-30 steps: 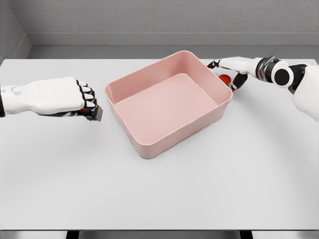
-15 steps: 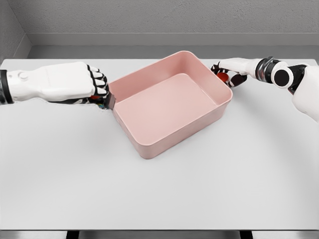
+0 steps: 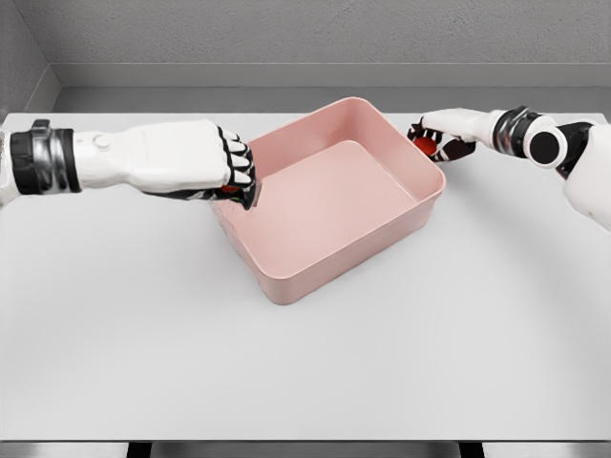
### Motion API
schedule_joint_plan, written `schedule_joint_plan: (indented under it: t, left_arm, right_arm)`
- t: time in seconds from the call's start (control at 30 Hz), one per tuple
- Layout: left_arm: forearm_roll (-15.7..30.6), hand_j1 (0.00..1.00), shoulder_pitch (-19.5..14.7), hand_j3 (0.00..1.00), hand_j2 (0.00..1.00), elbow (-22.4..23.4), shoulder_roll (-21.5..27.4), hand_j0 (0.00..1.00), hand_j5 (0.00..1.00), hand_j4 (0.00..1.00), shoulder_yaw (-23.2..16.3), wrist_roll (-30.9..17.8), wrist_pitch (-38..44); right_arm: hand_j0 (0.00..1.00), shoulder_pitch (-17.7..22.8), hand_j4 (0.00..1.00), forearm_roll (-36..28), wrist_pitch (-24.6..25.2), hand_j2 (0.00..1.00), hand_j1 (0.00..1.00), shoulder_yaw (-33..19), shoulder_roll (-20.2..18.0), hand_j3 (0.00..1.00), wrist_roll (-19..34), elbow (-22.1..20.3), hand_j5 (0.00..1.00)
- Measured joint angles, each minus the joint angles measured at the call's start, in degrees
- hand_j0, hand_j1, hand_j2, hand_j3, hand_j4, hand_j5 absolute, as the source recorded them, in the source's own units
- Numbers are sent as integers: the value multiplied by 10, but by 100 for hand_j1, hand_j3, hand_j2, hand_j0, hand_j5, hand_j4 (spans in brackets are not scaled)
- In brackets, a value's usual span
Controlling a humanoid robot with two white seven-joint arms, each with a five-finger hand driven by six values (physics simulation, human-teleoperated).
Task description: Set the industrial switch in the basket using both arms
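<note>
Head view, left hand (image 3: 205, 167) clenched on dark industrial switch (image 3: 250, 194) over pink basket (image 3: 286, 281), right hand (image 3: 441, 136) gripping red object (image 3: 425, 144).

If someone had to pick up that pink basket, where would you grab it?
By the rim of the pink basket, at its two short walls, one robot hand from each side. It is wide, open-topped and has no handles that I can see, so the upright walls are the only hold.

Switch (image 3: 250, 196) mostly hidden in left robot hand (image 3: 205, 162)
</note>
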Motion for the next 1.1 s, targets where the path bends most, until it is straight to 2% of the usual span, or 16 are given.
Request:
schedule_joint_plan:
  t: [0.13,0.4,0.6,0.73,0.83,0.9,1.1]
  left_arm:
    - [-4,45,-25,45,45,36,-33,45,45,45,-24,-1,0]
    - [-25,45,-36,45,45,99,-97,45,45,45,-59,-2,0]
    - [-36,47,-37,47,47,114,-127,47,47,47,-78,-2,0]
    - [-38,59,-37,59,59,122,-140,59,59,59,-83,-2,0]
    - [-38,85,-37,85,85,134,-151,85,85,85,-83,-2,0]
    - [-38,99,-38,99,99,144,-157,99,99,99,-83,-1,0]
    - [-37,100,-41,100,100,158,-171,100,100,100,-83,0,0]
  right_arm:
    - [52,-3,52,-1,-1,52,52,-3,-5,52,0,-1,52]
    - [49,-4,49,-1,-6,49,49,-5,-9,49,0,-2,49]
    - [49,-9,49,-2,-17,49,49,-6,-17,49,1,-3,49]
    - [49,-10,49,-3,-21,49,49,-7,-22,49,3,-3,49]
    - [49,-10,49,-2,-25,49,49,-13,-30,49,5,-4,49]
    - [49,-10,49,-2,-29,49,49,-17,-32,49,7,-4,49]
    - [49,-10,49,-2,-49,49,49,-33,-40,49,21,-4,49]
